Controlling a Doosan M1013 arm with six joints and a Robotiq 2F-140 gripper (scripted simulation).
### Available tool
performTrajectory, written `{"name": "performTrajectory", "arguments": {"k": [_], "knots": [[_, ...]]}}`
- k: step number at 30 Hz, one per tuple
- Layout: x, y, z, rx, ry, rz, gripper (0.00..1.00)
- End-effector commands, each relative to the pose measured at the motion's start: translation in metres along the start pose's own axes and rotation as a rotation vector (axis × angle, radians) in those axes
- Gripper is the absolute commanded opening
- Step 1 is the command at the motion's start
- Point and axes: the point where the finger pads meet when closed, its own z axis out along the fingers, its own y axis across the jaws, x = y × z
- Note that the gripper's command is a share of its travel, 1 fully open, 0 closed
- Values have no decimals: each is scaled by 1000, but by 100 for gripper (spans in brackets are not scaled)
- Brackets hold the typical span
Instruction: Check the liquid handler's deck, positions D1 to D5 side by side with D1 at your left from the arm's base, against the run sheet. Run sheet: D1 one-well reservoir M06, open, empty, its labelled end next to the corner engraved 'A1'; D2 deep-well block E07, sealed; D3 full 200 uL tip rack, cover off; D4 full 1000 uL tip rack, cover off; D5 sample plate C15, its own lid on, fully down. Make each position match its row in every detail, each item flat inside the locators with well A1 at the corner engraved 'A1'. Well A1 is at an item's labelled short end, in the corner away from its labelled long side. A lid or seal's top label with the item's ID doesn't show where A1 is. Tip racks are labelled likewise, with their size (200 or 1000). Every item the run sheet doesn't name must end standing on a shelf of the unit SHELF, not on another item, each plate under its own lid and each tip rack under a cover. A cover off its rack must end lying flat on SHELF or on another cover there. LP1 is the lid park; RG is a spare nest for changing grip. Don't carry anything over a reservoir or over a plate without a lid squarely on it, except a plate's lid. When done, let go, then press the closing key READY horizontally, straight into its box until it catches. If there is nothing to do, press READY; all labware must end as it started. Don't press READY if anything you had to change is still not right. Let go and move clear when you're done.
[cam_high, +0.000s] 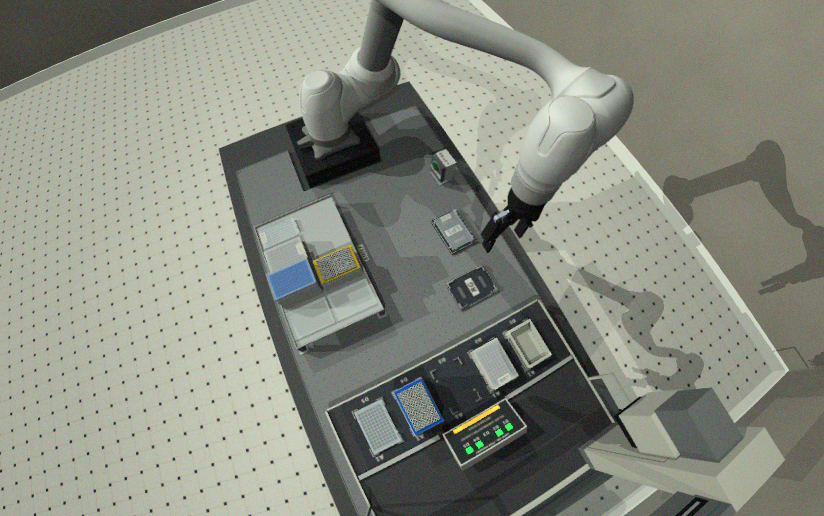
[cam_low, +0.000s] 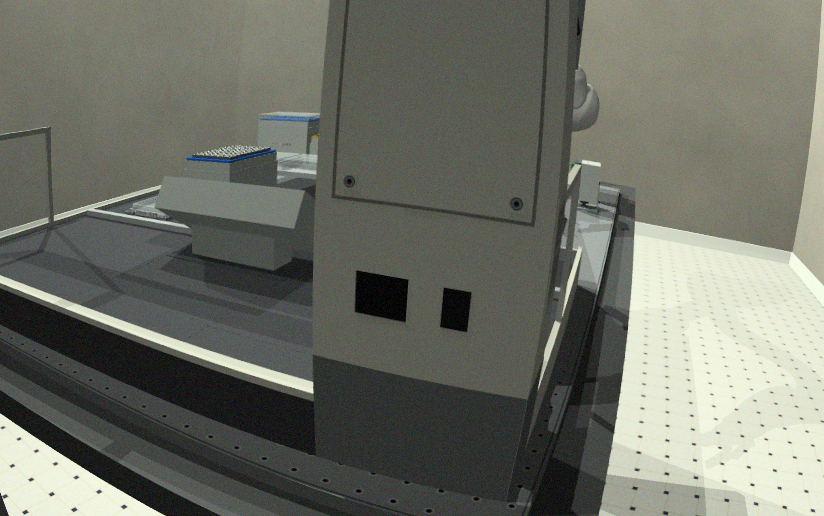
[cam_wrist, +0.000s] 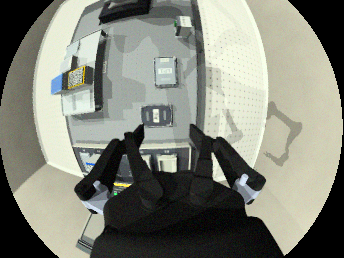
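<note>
My gripper is open and empty, hanging above the bench's right edge beside a grey lidded item on a nest. A dark empty nest lies nearer the deck. On the deck, from the right, sit an open reservoir, a white-topped sealed block, a bare position, a blue-framed uncovered tip rack and a clear-lidded plate. The shelf unit holds a yellow-framed tip rack, a blue-topped covered rack and two pale plates.
The READY key box stands at the bench's right edge near the arm's base. A status panel with green lights sits in front of the deck. A tall grey housing blocks most of the exterior view.
</note>
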Motion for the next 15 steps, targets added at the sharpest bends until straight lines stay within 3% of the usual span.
{"name": "performTrajectory", "arguments": {"k": [1, 15], "knots": [[14, 0, -1, -2, -2, -55, 66], [74, 0, -1, -2, -2, -58, 66]]}}
